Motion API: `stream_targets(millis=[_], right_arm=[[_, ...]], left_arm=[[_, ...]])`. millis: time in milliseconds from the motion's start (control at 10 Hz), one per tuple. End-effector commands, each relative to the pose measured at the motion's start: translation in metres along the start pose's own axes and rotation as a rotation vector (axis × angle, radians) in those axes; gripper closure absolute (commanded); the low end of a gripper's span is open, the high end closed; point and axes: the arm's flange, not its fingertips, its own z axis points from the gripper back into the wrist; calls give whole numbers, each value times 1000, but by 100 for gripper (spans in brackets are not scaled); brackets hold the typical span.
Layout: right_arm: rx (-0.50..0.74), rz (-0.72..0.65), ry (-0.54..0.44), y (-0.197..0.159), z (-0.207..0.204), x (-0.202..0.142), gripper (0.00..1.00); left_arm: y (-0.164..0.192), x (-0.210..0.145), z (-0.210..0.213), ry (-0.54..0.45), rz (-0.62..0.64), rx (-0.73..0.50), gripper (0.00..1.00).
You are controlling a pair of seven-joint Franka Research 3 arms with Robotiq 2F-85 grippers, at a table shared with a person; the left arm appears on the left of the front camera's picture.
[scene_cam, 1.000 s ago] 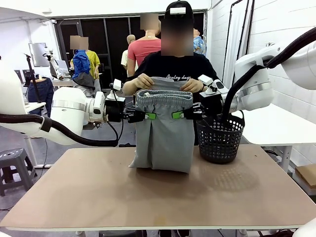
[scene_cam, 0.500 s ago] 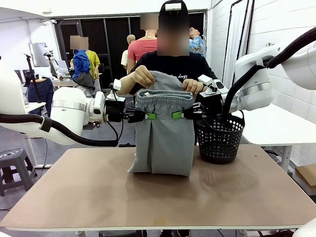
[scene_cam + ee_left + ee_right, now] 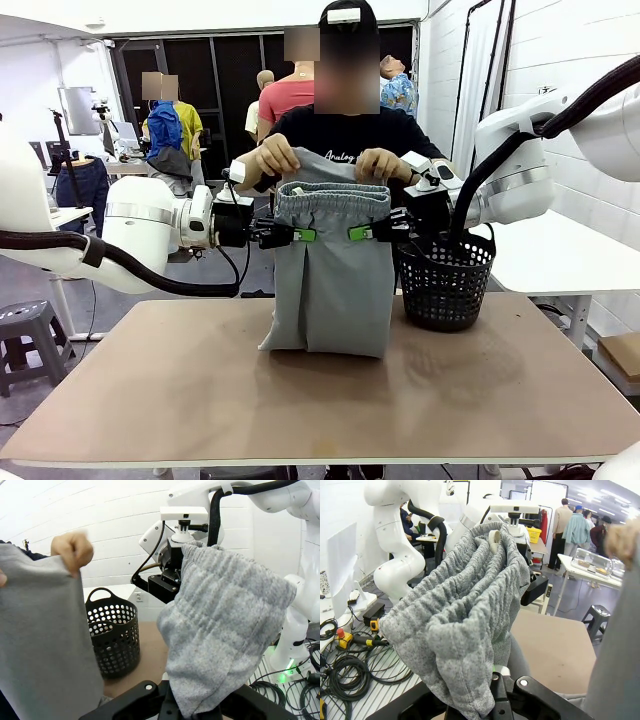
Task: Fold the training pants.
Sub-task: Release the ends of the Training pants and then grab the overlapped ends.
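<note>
hanging with hems held up behind, training pants (image 3: 335,280); left gripper (image 3: 303,235) and right gripper (image 3: 358,233) clamped on waistband sides; person's hands (image 3: 275,155) have lifted the rear layer higher; folding likely just starting

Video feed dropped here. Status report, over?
Both shut on pants waistband: left gripper, right gripper. Lower end resting on table. Far side held up by person's hands. Beside it, basket.
</note>
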Motion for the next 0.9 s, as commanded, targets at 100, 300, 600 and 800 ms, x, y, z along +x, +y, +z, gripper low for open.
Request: stream_targets(millis=[100,300,600,800], right_arm=[[1,9,-31,2,0,-1,100],[1,9,-31,2,0,-1,100],[1,9,-31,2,0,-1,100],[1,9,-31,2,0,-1,100]], left_arm=[[0,4,-1,-18,2,9,100],[0,4,-1,-18,2,9,100],[0,4,-1,-18,2,9,100],[0,4,-1,-18,2,9,100]])
